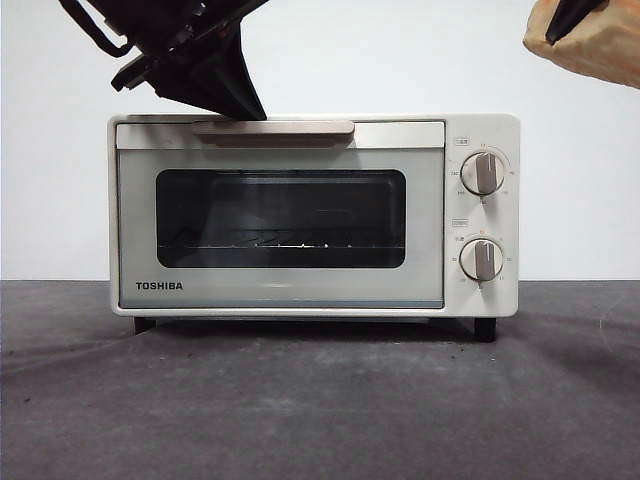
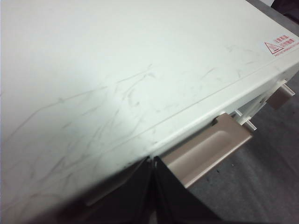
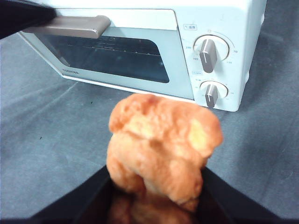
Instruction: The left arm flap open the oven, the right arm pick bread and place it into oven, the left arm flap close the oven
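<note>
Cream-white oven (image 1: 313, 215) standing on the dark grey surface (image 1: 320, 410), square to the front view, toward the far edge. Door shut, flush with the front panel; dark glass window (image 1: 281, 218) showing a wire rack inside. Beige bar handle (image 1: 273, 130) running along the top of the door. 2 round knobs (image 1: 483, 173) stacked at the oven's right side, one above the other. Black feet just visible beneath.

Left gripper (image 1: 245, 108) reaching down from the upper left of the front view, its dark pointed tip at the top front edge of the oven, touching or just above the handle's left part. In the left wrist view, fingers (image 2: 128, 196) pressed together with only a thin seam between them, resting at the oven's top edge right beside the handle (image 2: 208, 151); nothing held between them. Scratched white top of the oven (image 2: 117, 70) filling most of that view, with a small red-printed warning sticker (image 2: 281, 45) near one corner.

Right gripper (image 3: 156, 196) raised above the surface, off to the oven's right and in front of it, fingers clamped on the bread (image 3: 161, 149). Lumpy golden-orange loaf held clear of the surface, seen in the front view only as a pale corner (image 1: 590, 45) at the upper right, higher than the oven's top.
</note>
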Controlling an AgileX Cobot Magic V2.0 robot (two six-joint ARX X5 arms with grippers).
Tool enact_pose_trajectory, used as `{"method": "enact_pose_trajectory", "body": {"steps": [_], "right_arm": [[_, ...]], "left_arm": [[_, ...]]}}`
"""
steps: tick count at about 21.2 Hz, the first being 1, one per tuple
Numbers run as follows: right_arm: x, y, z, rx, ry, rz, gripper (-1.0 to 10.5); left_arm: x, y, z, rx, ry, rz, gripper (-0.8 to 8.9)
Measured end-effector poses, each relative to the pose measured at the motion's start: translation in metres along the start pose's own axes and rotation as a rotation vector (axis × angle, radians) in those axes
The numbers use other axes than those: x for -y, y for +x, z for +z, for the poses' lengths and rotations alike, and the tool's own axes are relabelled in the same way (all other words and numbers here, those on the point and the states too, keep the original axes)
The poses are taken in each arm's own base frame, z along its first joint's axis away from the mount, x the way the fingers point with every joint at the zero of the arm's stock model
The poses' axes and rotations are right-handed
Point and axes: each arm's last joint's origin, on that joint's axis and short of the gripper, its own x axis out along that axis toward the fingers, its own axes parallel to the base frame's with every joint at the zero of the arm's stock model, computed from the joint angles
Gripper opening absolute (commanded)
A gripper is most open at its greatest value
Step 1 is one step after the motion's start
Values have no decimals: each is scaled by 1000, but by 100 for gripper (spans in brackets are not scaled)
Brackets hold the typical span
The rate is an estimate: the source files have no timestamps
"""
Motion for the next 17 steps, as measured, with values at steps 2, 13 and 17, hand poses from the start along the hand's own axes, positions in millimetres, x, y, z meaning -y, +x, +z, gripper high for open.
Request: {"method": "enact_pose_trajectory", "body": {"steps": [2,13,17], "right_arm": [[0,0,0,0,0,0,199],[0,0,0,0,-8,0,199],[0,0,0,0,-16,0,199]], "left_arm": [[4,0,0,-7,9,-9,12],[38,-1,-11,-139,62,-116,12],[49,-3,-21,-231,74,-154,12]]}}
